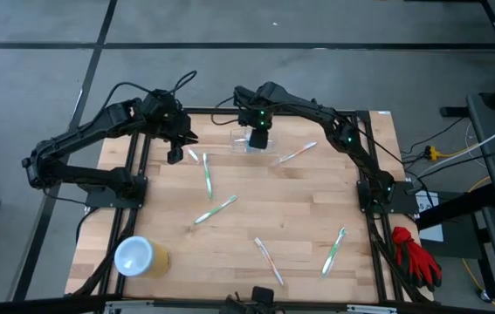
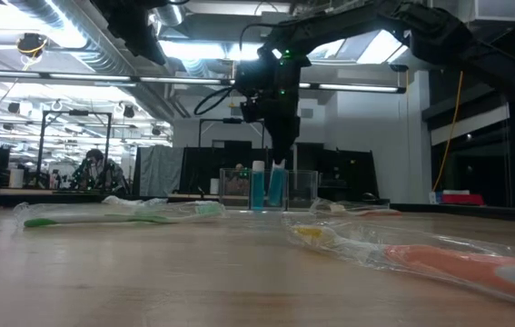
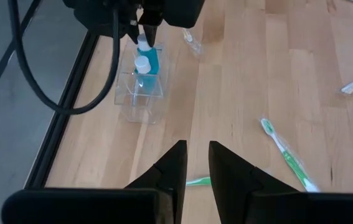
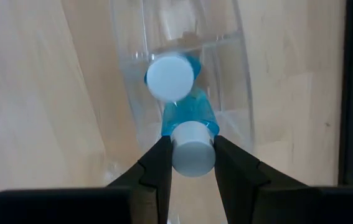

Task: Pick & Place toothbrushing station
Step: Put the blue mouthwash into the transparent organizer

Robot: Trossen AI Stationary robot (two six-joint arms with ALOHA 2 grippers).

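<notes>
A: What lies nearest on the worktop [image 1: 256,218]?

B: A yellow cup [image 1: 139,257] with a white top, at the near left corner. Wrapped toothbrushes are scattered past it: one near the front middle [image 1: 269,262], one toward the front right [image 1: 333,251], a green one at the centre [image 1: 216,209], another green one behind that [image 1: 206,177].

A: And from table height?

B: An orange-handled brush in its wrapper [image 2: 439,262] fills the foreground, with a green one [image 2: 116,214] farther back on the other side.

A: Where is the station?

B: The station [image 1: 249,140] stands near the far edge of the worktop, about midway across. It is a clear box holding two blue bottles with white caps [image 4: 170,77].

A: What is the right end effector doing?

B: The right end effector [image 4: 192,160] hangs straight over the station, its fingers [image 4: 157,163] clenched on the white cap of one blue bottle [image 4: 193,155]. That bottle leans against the other one inside the box.

A: And the left?

B: The left end effector [image 3: 195,163] hovers above the worktop left of the station, holding nothing, its two fingers a narrow slit apart. From its wrist the station [image 3: 142,87] shows ahead, well apart.

A: Anything farther off?

B: Red gloves [image 1: 414,255] lie off the worktop's right side, and a person [image 2: 94,169] sits in the room behind.
</notes>
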